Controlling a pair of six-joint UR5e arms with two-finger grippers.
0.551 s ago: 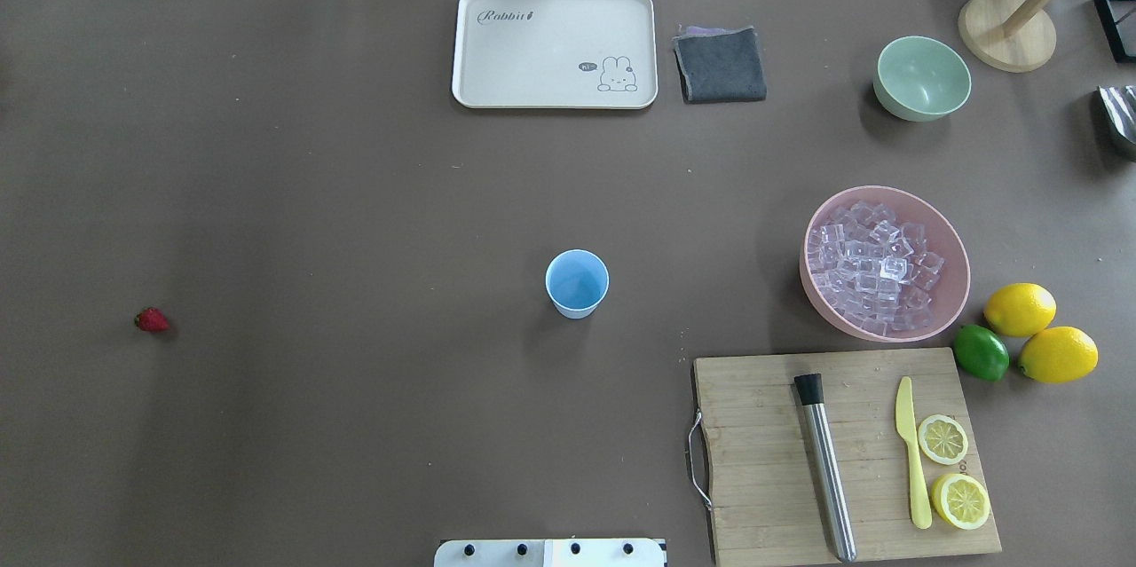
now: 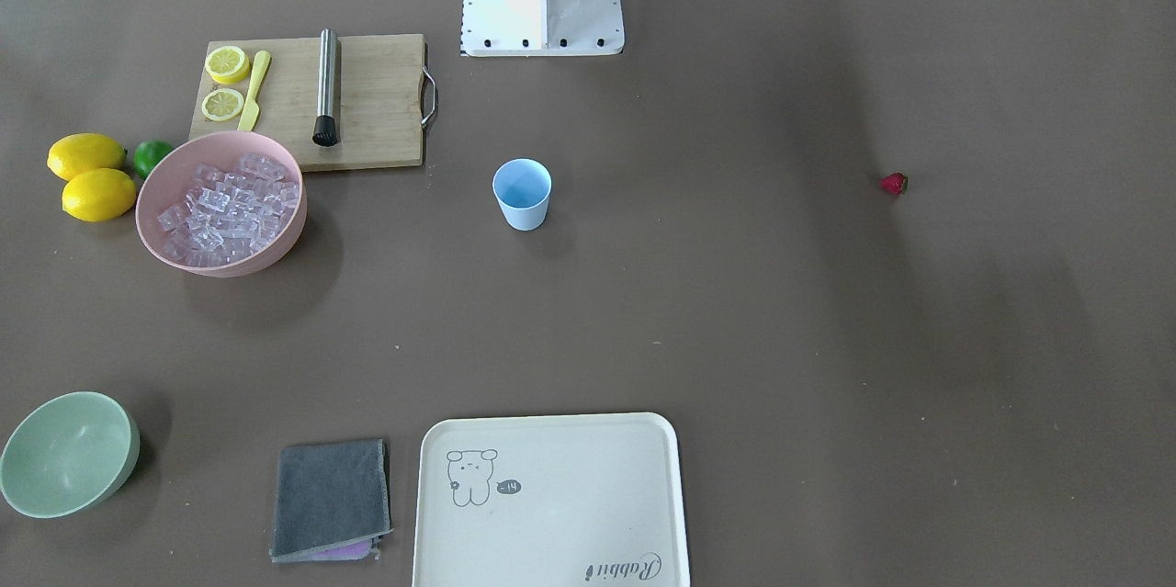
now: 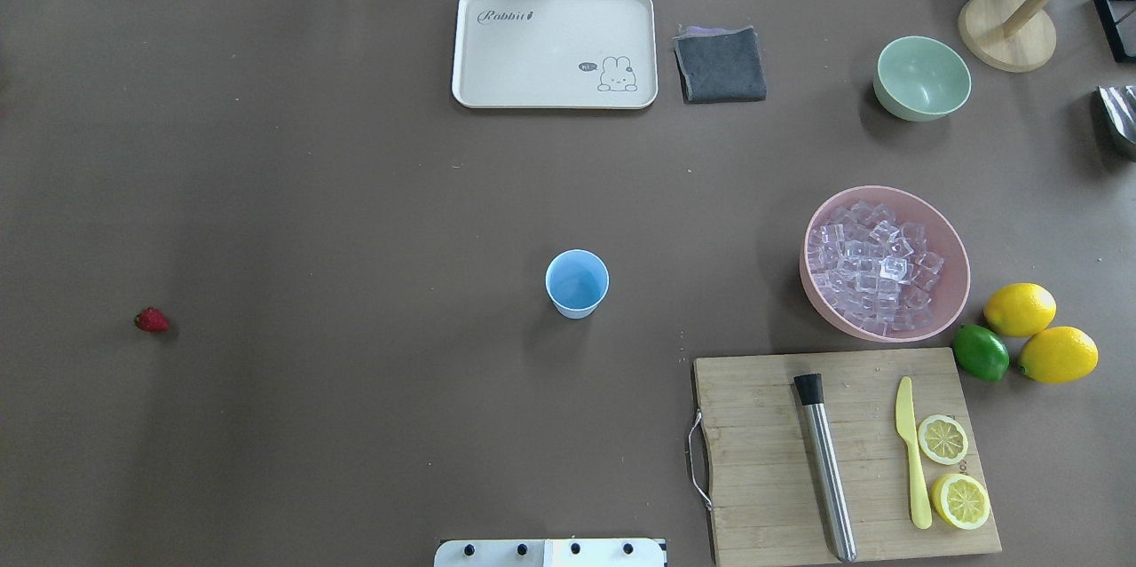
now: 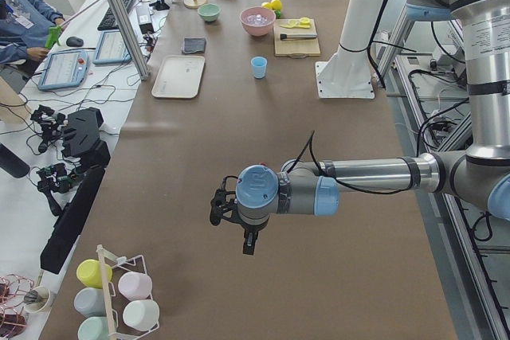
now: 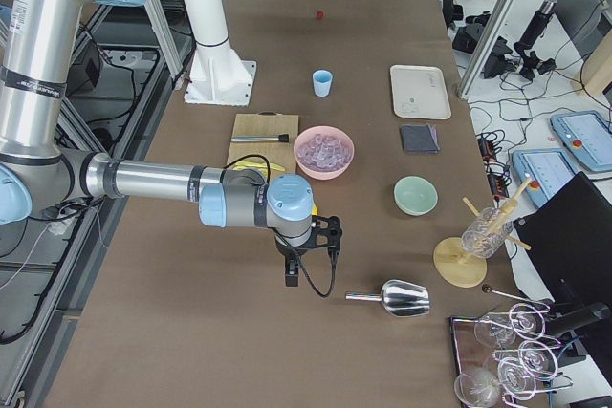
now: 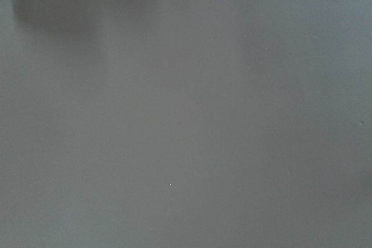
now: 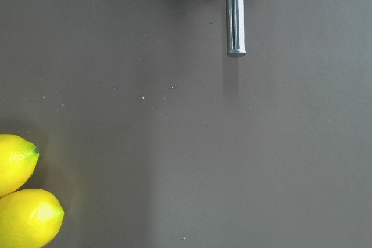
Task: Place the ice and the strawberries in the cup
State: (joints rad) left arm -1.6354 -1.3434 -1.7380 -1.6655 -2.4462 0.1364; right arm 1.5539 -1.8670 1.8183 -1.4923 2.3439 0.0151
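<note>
The light-blue cup (image 3: 577, 283) stands upright and empty at the table's middle; it also shows in the front view (image 2: 522, 192). The ice (image 3: 874, 270) fills the pink bowl (image 3: 809, 279) to its right. The strawberry (image 3: 152, 319) lies alone far to the left. My left gripper (image 4: 217, 208) shows only in the left side view, high over bare table beyond the strawberry's end. My right gripper (image 5: 330, 234) shows only in the right side view, past the pink bowl and near a metal scoop (image 5: 402, 298). Both are empty; I cannot tell whether either is open or shut.
A wooden cutting board (image 3: 763, 460) holds a steel muddler (image 3: 827, 469), a yellow knife (image 3: 910, 452) and lemon slices (image 3: 942, 438). Two lemons (image 3: 1021, 310) and a lime (image 3: 981, 352) lie beside the bowl. A green bowl (image 3: 923, 77), grey cloth (image 3: 721, 63) and cream tray (image 3: 555, 48) sit at the far side.
</note>
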